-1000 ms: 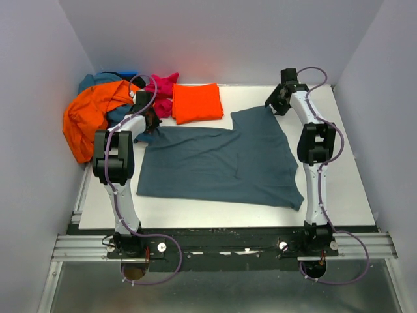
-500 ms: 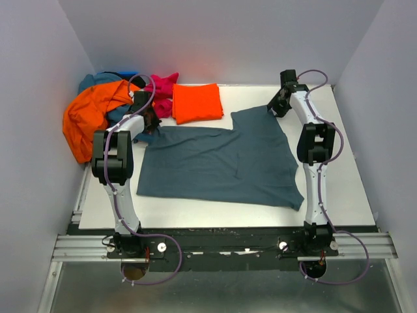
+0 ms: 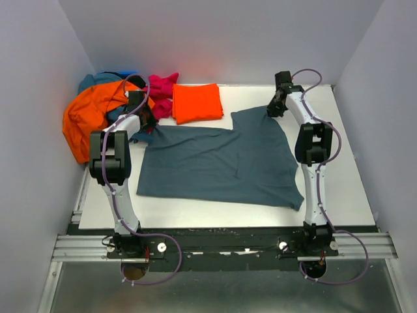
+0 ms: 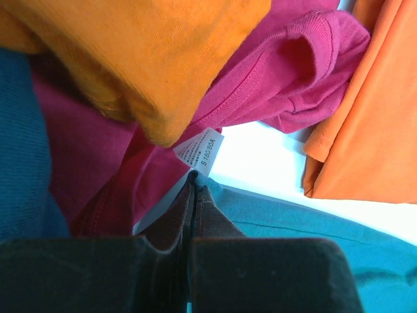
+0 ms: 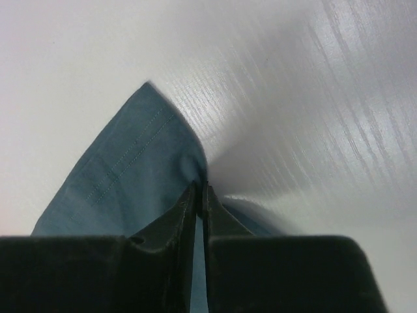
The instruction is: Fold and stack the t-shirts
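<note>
**Q:** Where was the slate shirt (image 3: 221, 163), and what held it?

**A:** It lay spread flat mid-table (image 3: 345, 176), its right part reaching farther back than its left. Your right gripper (image 5: 201, 188) was closed on the far right corner, the cloth peaked up betw. the fingers. Your left gripper (image 4: 193, 188) was shut tight at the far left corner, apparently pinching the edge by a white label (image 4: 199, 151).

**Q:** Risks from there?

**A:** Prob. three.
- (a) The left pinch sat against the magenta shirt (image 4: 287, 72) and below the orange shirt (image 4: 130, 59), so a pull could've dragged pile cloth along.
- (b) Both pinches looked thin, so an uneven pull could've slipped a corner and skewed the fold.
- (c) The folded orange-red shirt (image 3: 197, 102) lay just beside the far edge, and a sweep could've ruffled it.

**Q:** What stayed unclear to you?

**A:** How much cloth sat inside either grip, since the fingers hid it. Whose label that was couldn't be told. The teal & blue shirts (image 3: 98, 79) were mostly buried.
</note>
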You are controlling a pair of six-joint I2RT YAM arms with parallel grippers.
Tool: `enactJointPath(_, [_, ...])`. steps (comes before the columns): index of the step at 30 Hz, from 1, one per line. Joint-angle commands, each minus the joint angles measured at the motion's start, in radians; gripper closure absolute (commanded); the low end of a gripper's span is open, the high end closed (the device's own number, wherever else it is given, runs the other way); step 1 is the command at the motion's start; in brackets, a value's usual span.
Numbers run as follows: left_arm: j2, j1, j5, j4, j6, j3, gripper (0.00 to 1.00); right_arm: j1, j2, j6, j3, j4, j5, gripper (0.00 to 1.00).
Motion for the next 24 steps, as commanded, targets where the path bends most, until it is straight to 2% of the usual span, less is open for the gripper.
enactJointPath(1, [-0.03,0.005,0.018,0.018,-0.005,-0.007,1.0,0.013,-0.028,-0.057,-0.027,-0.02,0.053,0.94])
enactJointPath(2, [-0.032,0.005,0.018,0.021,-0.005,-0.009,1.0,0.013,-0.035,-0.064,-0.029,-0.011,0.056,0.99])
enactJointPath(14, [-0.055,0.002,-0.001,0.036,-0.001,-0.003,1.0,0.011,-0.24,-0.166,-0.219,0.104,0.084,0.99])
enactJointPath(24, [-0.029,-0.002,-0.019,0.016,0.012,0.039,1.0,0.011,-0.366,-0.196,-0.355,0.14,0.024,0.99])
